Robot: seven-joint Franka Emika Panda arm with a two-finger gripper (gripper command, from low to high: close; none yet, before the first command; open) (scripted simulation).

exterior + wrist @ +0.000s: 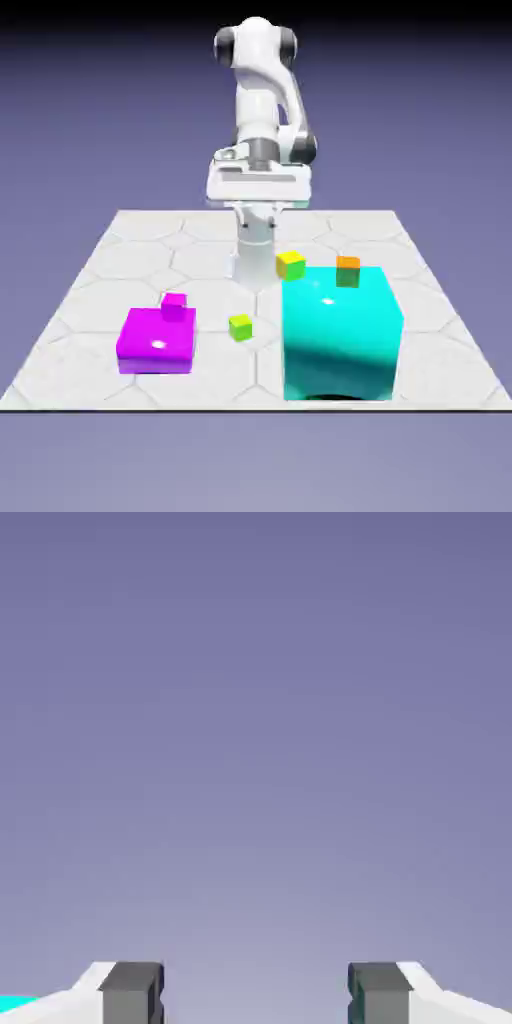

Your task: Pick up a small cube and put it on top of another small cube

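- Lime-green cube sits on the white table, in the gap between the magenta block and the cyan block, apart from both.
- Gripper: released, its 2 fingertips wide apart with nothing between them.
- Key relation: in the exterior view, the lime-green cube lies nearer the camera than the robot's base, and slightly toward the exterior view's left of the hand. The hand appears raised above the table, so the coming move probably calls for a reach outward, then down.
- The hand view shows mostly backdrop, with a sliver of cyan in its lower left corner and no small cube. The hand likely has to tip downward before it can close on anything.
- Being a cube, the target has no long axis; either pair of opposite faces should suit the 2 fingers. Only 1 arm is there to do it.
- Goal: the orange-topped cube, seen at the far edge of the cyan block's top. Whether it rests on that block, I cannot tell.
- Judged step: approach, with the stack still to be made. A risk is clipping the tall cyan block, or mistaking the yellow-topped cube for the target.
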